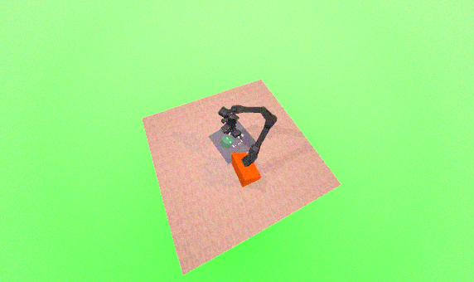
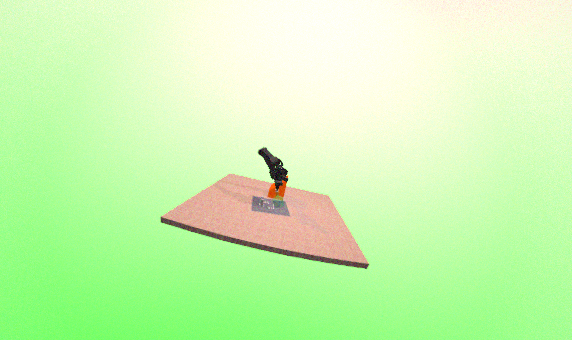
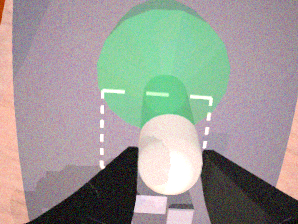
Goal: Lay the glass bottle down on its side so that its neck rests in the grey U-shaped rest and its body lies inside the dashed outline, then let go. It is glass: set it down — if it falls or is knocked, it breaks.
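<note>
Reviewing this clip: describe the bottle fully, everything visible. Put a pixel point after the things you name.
The bottle (image 1: 227, 141) (image 2: 278, 203) (image 3: 165, 47) is see-through green, glassy-looking, with a wide round body, narrow neck and whitish rounded top. The gripper (image 1: 231, 132) (image 2: 277, 189) (image 3: 169, 157) is shut on its top end. It looks roughly upright, neck up, not laid down, over the grey mat (image 1: 217, 138) (image 2: 267, 210) (image 3: 55, 60), its body partly overlapping the dashed outline in the wrist view. Base contact is unclear.

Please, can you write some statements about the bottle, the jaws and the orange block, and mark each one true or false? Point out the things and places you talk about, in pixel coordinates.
1. The jaws (image 1: 232, 134) (image 2: 277, 188) are shut on the glass bottle (image 1: 227, 141) (image 2: 279, 202) (image 3: 165, 45). True.
2. The bottle already lies in the dashed outline (image 3: 102, 125). False: its body is mostly outside it.
3. The bottle is green with a whitish top. True.
4. The arm's foot stands beside the orange block (image 1: 240, 171) (image 2: 273, 191). False: it stands on it.
</note>
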